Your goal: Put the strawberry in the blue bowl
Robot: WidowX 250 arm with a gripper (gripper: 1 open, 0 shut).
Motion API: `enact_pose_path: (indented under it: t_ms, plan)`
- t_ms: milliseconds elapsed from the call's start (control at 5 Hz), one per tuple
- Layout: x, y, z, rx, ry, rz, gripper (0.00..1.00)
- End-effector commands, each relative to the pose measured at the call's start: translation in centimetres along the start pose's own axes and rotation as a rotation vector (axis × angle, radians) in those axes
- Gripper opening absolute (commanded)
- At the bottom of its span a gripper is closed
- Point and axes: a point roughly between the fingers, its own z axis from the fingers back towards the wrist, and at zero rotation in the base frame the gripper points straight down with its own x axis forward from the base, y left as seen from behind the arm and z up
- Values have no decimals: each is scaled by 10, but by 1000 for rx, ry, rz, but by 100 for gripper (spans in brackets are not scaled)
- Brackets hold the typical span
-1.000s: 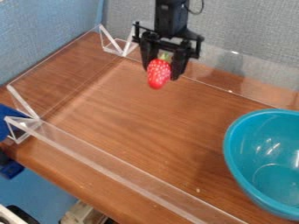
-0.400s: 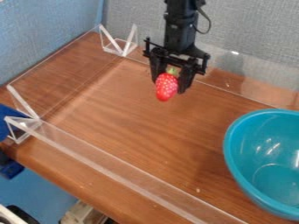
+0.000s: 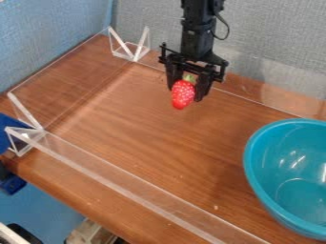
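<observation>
Hand [image 3: 188, 80] moved right, lower; pinches small red cone-shaped strawberry [image 3: 184, 94], well apart from blue bowl [image 3: 292, 175].

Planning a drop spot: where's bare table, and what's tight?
Most of the wooden table is bare: the wide stretch between the clear front wall and the back wall, left of the blue bowl. The bowl is empty too. Only crowding: back center, where the gripper hangs shut on the strawberry, and the right edge at the bowl.
</observation>
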Motion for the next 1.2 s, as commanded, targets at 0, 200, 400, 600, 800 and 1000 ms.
enact_pose_path:
  t_ms: [0,200,400,600,800,1000]
  plan:
    - [15,10,19,13,-70,-4,0]
    - [19,13,23,19,-83,-10,0]
    - [18,17,34,24,-104,-15,0]
    - [10,6,44,20,-118,-40,0]
    - [2,-7,56,16,-133,-66,0]
    - [-9,-32,67,6,-149,-117,0]
